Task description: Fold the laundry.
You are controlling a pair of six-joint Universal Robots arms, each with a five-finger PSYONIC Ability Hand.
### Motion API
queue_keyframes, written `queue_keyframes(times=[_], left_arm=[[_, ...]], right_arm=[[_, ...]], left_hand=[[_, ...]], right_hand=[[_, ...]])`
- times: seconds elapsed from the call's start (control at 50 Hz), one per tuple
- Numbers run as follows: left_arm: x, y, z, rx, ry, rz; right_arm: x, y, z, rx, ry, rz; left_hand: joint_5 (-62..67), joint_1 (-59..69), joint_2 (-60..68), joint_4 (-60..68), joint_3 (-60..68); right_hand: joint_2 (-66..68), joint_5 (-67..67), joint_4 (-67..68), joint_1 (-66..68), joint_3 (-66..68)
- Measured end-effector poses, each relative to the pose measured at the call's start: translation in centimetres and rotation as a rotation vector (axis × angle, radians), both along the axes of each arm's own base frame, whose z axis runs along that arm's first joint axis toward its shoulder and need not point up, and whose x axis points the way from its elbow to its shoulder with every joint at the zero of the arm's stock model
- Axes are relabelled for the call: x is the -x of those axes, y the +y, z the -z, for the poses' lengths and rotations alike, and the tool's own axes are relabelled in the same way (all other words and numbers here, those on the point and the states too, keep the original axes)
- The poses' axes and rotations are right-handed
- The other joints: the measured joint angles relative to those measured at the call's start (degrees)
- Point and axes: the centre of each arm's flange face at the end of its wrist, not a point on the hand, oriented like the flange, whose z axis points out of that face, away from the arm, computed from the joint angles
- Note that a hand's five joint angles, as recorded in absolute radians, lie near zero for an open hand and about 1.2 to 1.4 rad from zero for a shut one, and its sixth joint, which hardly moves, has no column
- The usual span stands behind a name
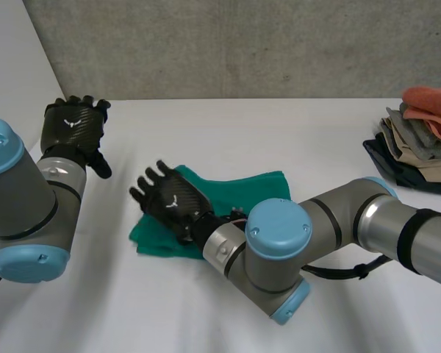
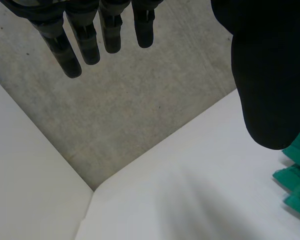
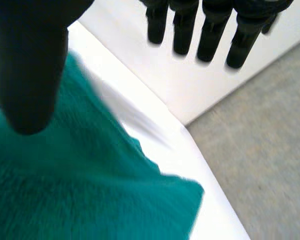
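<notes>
A green cloth [image 1: 261, 185] lies folded on the white table [image 1: 228, 125], near its middle. My right hand [image 1: 173, 197] hovers over the cloth's left end, palm down, fingers spread and straight. In the right wrist view its thumb [image 3: 25, 60] and fingers stand apart above the green cloth [image 3: 65, 190] with nothing between them. My left hand [image 1: 72, 125] is raised at the table's left side, well away from the cloth, and open. In the left wrist view its thumb [image 2: 270, 65] hangs free, and an edge of the green cloth [image 2: 296, 175] shows beside it.
A stack of folded clothes [image 1: 426, 140], orange on top with beige and dark pieces below, sits at the table's far right edge. A grey wall [image 1: 228, 44] runs behind the table. My right arm [image 1: 338, 228] reaches across the front right of the table.
</notes>
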Motion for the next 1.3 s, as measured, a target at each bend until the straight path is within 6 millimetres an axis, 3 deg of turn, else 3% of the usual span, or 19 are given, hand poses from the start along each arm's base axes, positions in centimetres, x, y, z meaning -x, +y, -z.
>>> queue_keyframes(times=[0.08,0.2,0.26,0.4,0.44,0.5,0.52,0.54,0.64,0.76,0.82,0.88,0.94,0.96,1.02,1.08,1.16,1.24,1.3], left_arm=[[0.2,0.2,0.1,-0.002,-0.002,0.009],[1.9,1.4,0.1,-0.001,-0.004,0.090],[3.2,2.4,0.1,-0.001,-0.004,0.158],[5.6,4.0,1.3,-0.030,-0.018,0.272],[6.0,4.3,1.9,-0.042,-0.025,0.288],[6.2,4.4,2.3,-0.052,-0.031,0.296],[6.2,4.4,2.3,-0.052,-0.031,0.296],[6.3,4.4,2.4,-0.056,-0.032,0.296],[6.1,4.5,2.4,-0.058,-0.032,0.290],[5.8,4.5,1.8,-0.045,-0.023,0.278],[5.4,4.2,1.5,-0.037,-0.017,0.267],[4.9,3.8,1.0,-0.027,-0.011,0.247],[4.6,3.5,0.8,-0.022,-0.009,0.231],[4.2,3.3,0.6,-0.019,-0.006,0.214],[3.6,2.8,0.4,-0.016,0.001,0.178],[3.2,2.6,0.3,-0.020,0.009,0.154],[3.1,2.6,0.5,-0.030,0.024,0.145],[3.2,2.8,0.5,-0.035,0.038,0.148],[3.6,3.1,0.4,-0.037,0.064,0.164]], right_arm=[[1.4,-0.6,-1.7,-0.023,0.003,0.092],[6.1,-2.4,-4.7,-0.147,0.001,0.275],[8.3,-2.8,-4.8,-0.223,0.023,0.337],[12.4,-3.1,-2.6,-0.358,0.124,0.471],[13.6,-3.6,-1.7,-0.373,0.160,0.522],[15.1,-4.5,-0.7,-0.360,0.210,0.588],[15.1,-4.5,-0.7,-0.360,0.210,0.588],[15.9,-5.0,-0.4,-0.341,0.235,0.617],[17.2,-6.2,-0.7,-0.235,0.283,0.676],[16.8,-6.8,-4.4,-0.019,0.263,0.704],[15.2,-6.0,-6.2,0.076,0.224,0.652],[11.9,-3.8,-7.2,0.161,0.156,0.505],[10.1,-2.4,-7.1,0.189,0.123,0.410],[8.3,-0.7,-6.5,0.208,0.095,0.293],[6.1,1.9,-4.5,0.208,0.084,0.119],[5.2,3.3,-2.3,0.178,0.106,0.030],[5.3,3.6,-0.6,0.115,0.140,0.041],[5.8,3.2,-0.8,0.056,0.132,0.090],[6.9,1.9,-2.6,-0.046,0.054,0.171]], left_hand=[[0.00,0.00,0.00,0.00,0.00],[0.00,0.00,0.00,0.00,0.00],[0.00,0.00,0.00,0.00,0.00],[0.00,0.00,0.00,0.00,0.00],[0.00,0.00,0.00,0.00,0.00],[0.00,0.00,0.00,0.00,0.00],[0.00,0.00,0.00,0.00,0.00],[0.00,0.00,0.00,0.00,0.00],[0.00,0.00,0.00,0.00,0.00],[0.00,0.00,0.00,0.00,0.00],[0.00,0.00,0.00,0.00,0.00],[0.00,0.00,0.00,0.00,0.00],[0.00,0.00,0.00,0.00,0.00],[0.00,0.00,0.00,0.00,0.00],[0.00,0.00,0.00,0.00,0.00],[0.00,0.00,0.00,0.00,0.00],[0.00,0.00,0.00,0.00,0.00],[0.00,0.00,0.00,0.00,0.00],[0.00,0.00,0.00,0.00,0.00]], right_hand=[[-2.09,-2.25,-3.16,-1.44,-3.02],[-2.09,-2.26,-3.16,-1.44,-3.02],[-2.09,-2.25,-3.16,-1.44,-3.02],[-0.90,-1.10,-1.83,-0.33,-1.66],[7.93,8.07,6.95,8.28,7.21],[35.59,33.59,32.61,35.96,34.30],[35.59,33.59,32.61,35.96,34.30],[49.47,47.75,47.33,47.51,47.72],[52.96,51.45,52.86,48.52,52.66],[52.96,51.57,52.92,48.52,52.68],[52.96,52.21,53.05,48.52,52.76],[52.96,52.50,53.09,48.52,52.77],[52.96,52.61,53.10,48.52,52.76],[52.96,52.65,53.10,48.52,52.77],[52.96,52.87,53.10,48.52,52.77],[39.61,39.53,39.17,39.13,39.15],[2.77,2.39,2.80,2.59,2.88],[-2.06,-2.28,-2.95,-1.48,-3.00],[-2.06,-2.28,-3.14,-1.48,-3.04]])
